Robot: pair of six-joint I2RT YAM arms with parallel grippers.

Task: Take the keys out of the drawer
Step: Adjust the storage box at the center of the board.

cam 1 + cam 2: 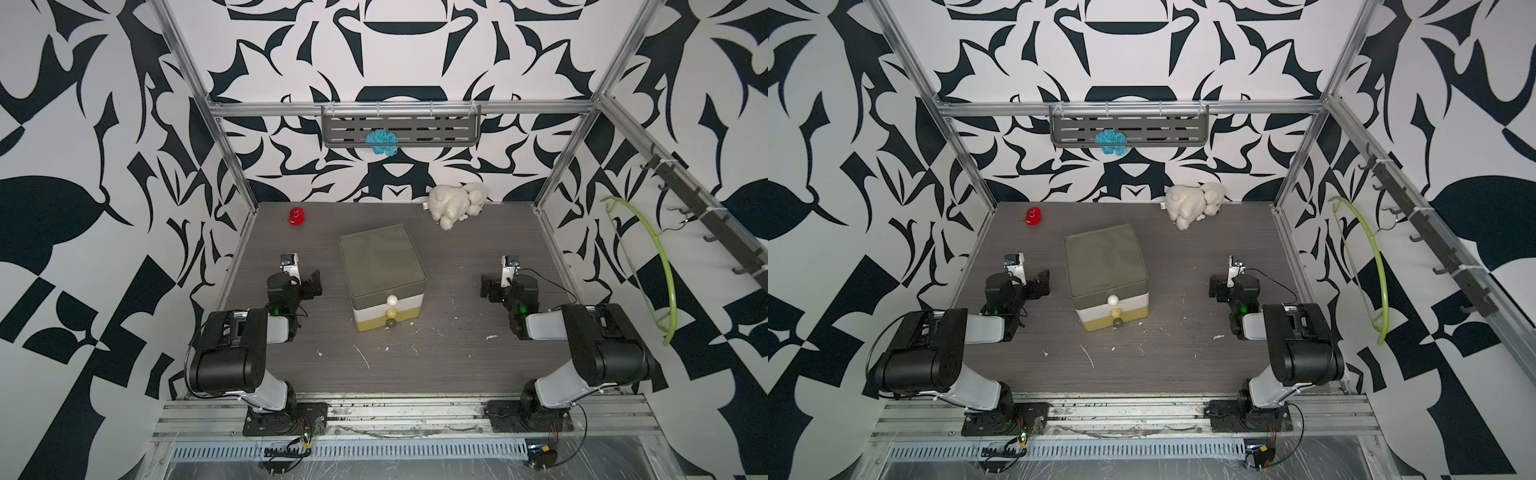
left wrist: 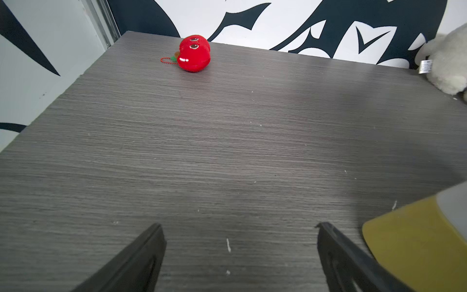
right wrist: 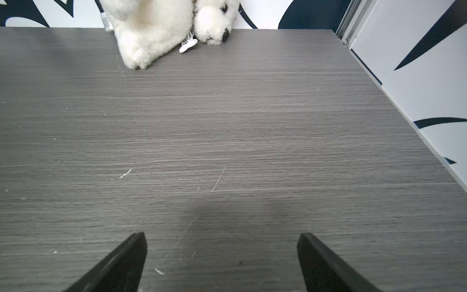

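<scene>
Nearest the front rail, the left gripper [image 2: 238,224] hangs low over the grey table [image 1: 415,365], jaws spread wide with nothing between them. The right gripper [image 3: 222,233] sits likewise on the other side, jaws wide and empty. Between the two stands the drawer chest [image 1: 382,266], all three drawers pushed in, with a white knob [image 1: 392,299] above a yellow knob [image 1: 391,312] above a dark knob [image 1: 390,324]. The keys show in no view. Farther back lie a red toy [image 1: 297,216] on the left and a white plush dog [image 1: 455,203] against the wall, with a blue tangle [image 1: 381,142] on the shelf [image 1: 436,124] above
</scene>
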